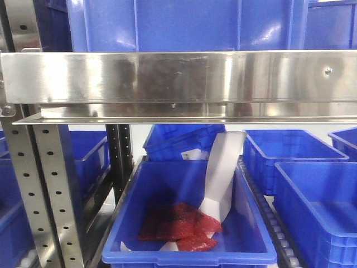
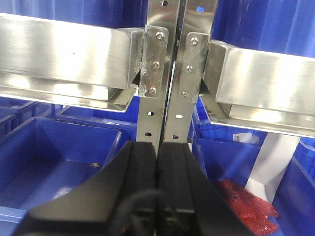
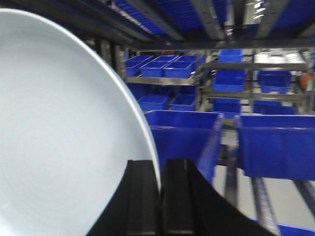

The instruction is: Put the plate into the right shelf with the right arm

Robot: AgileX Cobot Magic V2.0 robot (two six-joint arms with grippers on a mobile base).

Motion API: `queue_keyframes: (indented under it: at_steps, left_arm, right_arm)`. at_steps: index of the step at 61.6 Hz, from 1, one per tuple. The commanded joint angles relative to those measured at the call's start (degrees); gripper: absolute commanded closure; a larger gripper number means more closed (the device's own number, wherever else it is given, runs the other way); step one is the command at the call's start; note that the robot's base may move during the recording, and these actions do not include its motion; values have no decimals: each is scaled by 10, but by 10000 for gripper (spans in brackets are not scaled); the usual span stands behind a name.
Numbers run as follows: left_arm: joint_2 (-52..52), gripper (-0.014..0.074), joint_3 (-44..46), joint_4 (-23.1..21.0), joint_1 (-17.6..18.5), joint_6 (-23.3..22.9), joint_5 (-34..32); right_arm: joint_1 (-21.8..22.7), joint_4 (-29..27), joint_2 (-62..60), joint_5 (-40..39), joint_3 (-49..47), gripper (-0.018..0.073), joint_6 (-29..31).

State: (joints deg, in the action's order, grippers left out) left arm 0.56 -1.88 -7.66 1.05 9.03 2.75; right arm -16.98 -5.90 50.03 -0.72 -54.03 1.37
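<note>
right fingers (image 3: 160,196): clamped on plate (image 3: 59,137) rim | left fingers (image 2: 157,191): pressed together, holding nothing | right shelf (image 1: 178,78): blue bins (image 1: 189,223) below rail

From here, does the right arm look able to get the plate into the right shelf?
Probably yes: the right tool grips the plate by its rim, and open bins lie ahead, nothing visibly between.
</note>
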Motion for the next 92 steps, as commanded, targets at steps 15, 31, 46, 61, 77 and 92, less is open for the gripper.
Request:
queue_keyframes:
  at_steps: [15, 31, 46, 61, 77, 92]
  left_arm:
    - [6, 724, -6, -5, 1, -4, -52]
    - [6, 724, -6, -5, 1, -4, -52]
    - [6, 724, -6, -5, 1, -4, -52]
    - [6, 724, -6, -5, 1, -4, -52]
    - [6, 724, -6, -5, 1, -4, -52]
    - [6, 724, -6, -5, 1, -4, -52]
  right_arm:
    - [-36, 4, 226, -56, -262, 505, 1]
    - [-36, 4, 352, -65, -367, 505, 1]
    - [-34, 38, 414, -126, -374, 501, 1]
    - [-30, 37, 425, -89, -374, 315, 1]
    - [-28, 9, 422, -86, -374, 87, 1]
    - [-10, 1, 407, -68, -371, 515, 1]
